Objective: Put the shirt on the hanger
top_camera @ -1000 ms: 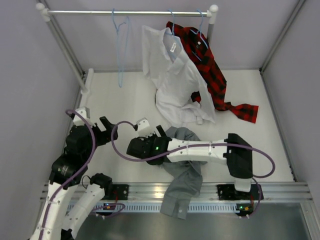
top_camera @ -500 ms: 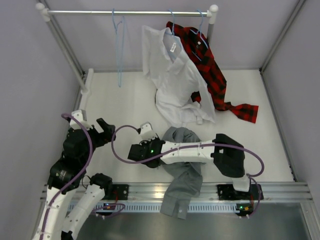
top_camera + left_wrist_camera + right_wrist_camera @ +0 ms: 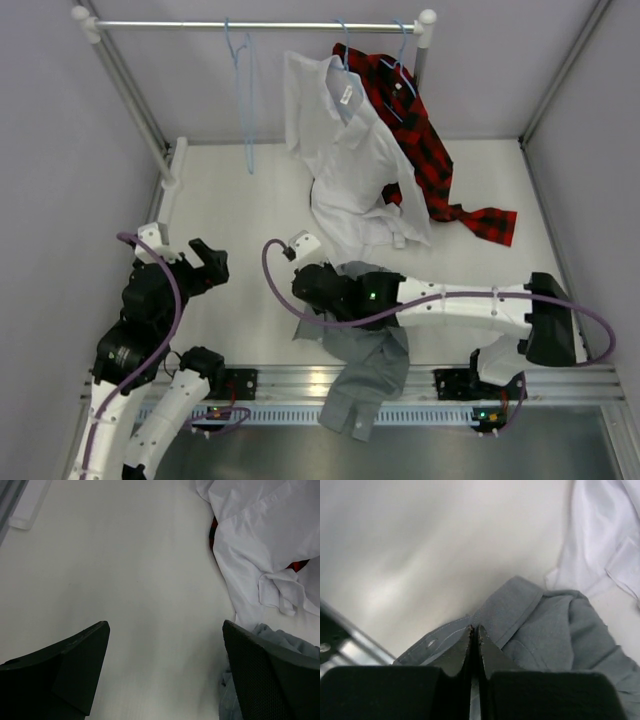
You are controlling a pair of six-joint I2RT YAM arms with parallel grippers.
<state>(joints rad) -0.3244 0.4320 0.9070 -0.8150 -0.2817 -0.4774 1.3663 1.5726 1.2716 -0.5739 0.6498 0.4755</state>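
Note:
The grey shirt (image 3: 372, 350) lies crumpled at the table's near edge, with its tail hanging over the front rail. It also shows in the right wrist view (image 3: 560, 630) and at the lower right of the left wrist view (image 3: 280, 637). My right gripper (image 3: 303, 300) reaches leftward over the shirt's left side. Its jaws (image 3: 475, 628) are shut on the shirt's stitched button edge. The light-blue hanger (image 3: 246, 100) hangs bare on the rack's rail, far back on the left. My left gripper (image 3: 210, 262) hovers open over bare table (image 3: 164, 625), left of the shirt, holding nothing.
A white shirt (image 3: 345, 160) and a red-and-black plaid shirt (image 3: 425, 150) hang from the rail (image 3: 300, 25) and trail onto the table just behind the grey shirt. The white one shows in both wrist views (image 3: 260, 540) (image 3: 605, 530). Rack posts and walls close in both sides.
My right gripper has gone from open to shut, on the shirt's edge. It rose a little as its elbow swung out right. The shirt's left edge is drawn out leftward.

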